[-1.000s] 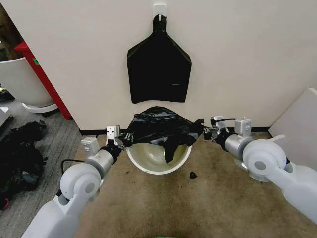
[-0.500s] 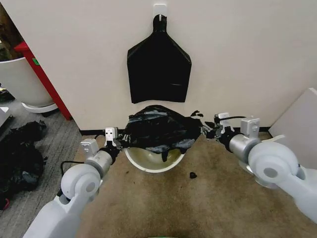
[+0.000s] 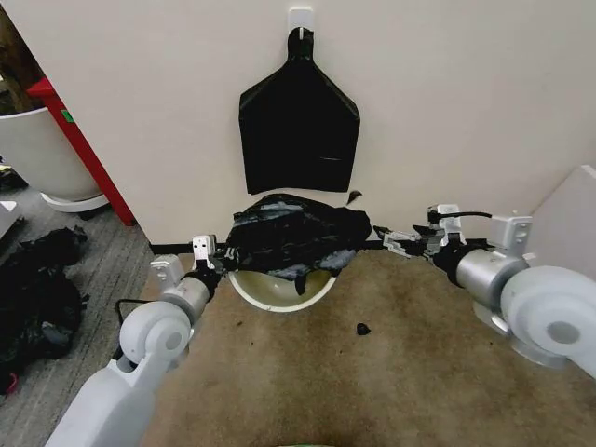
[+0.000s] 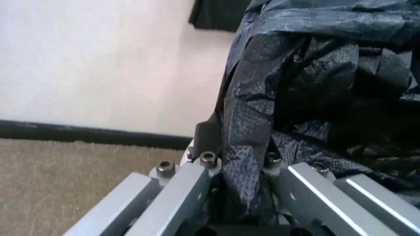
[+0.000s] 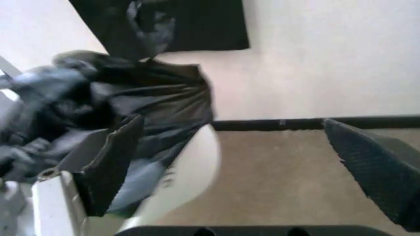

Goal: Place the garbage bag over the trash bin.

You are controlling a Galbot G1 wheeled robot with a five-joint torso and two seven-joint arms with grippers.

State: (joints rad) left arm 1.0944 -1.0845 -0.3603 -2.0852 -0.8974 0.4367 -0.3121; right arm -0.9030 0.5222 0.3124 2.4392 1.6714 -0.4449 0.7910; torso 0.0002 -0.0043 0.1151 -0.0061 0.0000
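Your head camera looks down from above; both wrist cameras sit close behind their fingers [image 4: 177,196], sharing the garbage bag [image 3: 291,235].

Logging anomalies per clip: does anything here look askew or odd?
Yes. The bag lies bunched over the bin, its front rim bare. Only the left gripper pinches it; the right gripper is open beside it.

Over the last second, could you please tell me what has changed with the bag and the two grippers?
The right gripper has let go of the garbage bag, opened and pulled away to the right. The bag has settled back toward the wall over the trash bin. The left gripper stays clamped on the bag's left edge; the bin has shifted a little left and toward the wall.
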